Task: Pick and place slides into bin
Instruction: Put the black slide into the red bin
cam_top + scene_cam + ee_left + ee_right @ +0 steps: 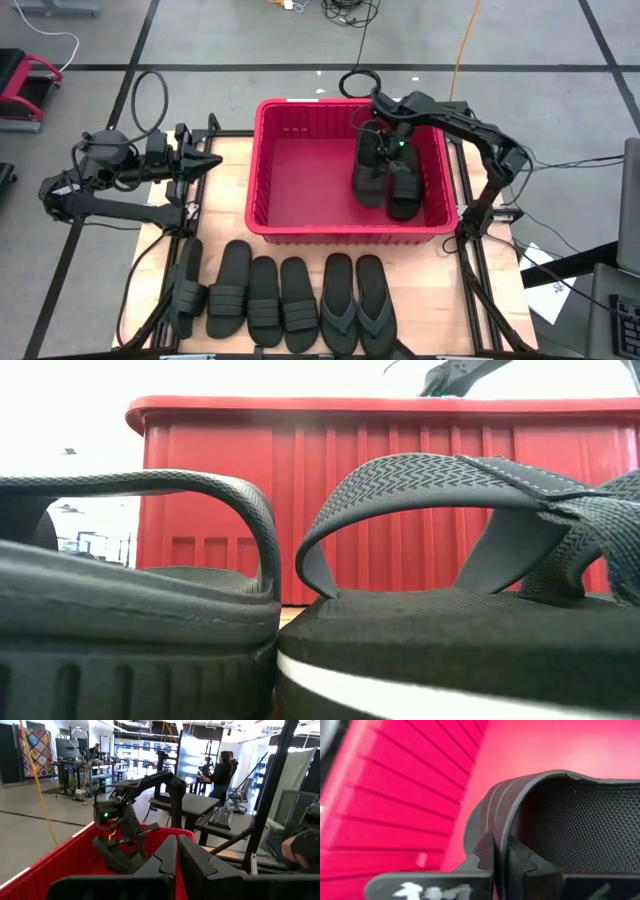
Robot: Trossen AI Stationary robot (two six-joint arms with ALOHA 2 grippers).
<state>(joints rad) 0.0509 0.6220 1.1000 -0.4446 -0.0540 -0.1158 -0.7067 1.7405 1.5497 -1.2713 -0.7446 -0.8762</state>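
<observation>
In the high view you have the bin (300,180) at the centre of the table (225,160). Two slides (385,175) lie inside it, side by side against its right wall, with the right gripper (385,135) just above them in the frame. Six more slides (280,300) sit in a row along the lower edge, below the bin. The left gripper (205,165) waits left of the bin, outside it.

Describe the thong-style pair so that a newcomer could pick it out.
Start at the large red plastic crate. A row of black rubber sandals lies below it in the high view. The thong pair ends that row on the right-arm side: Y-shaped straps, not wide bands.
</observation>
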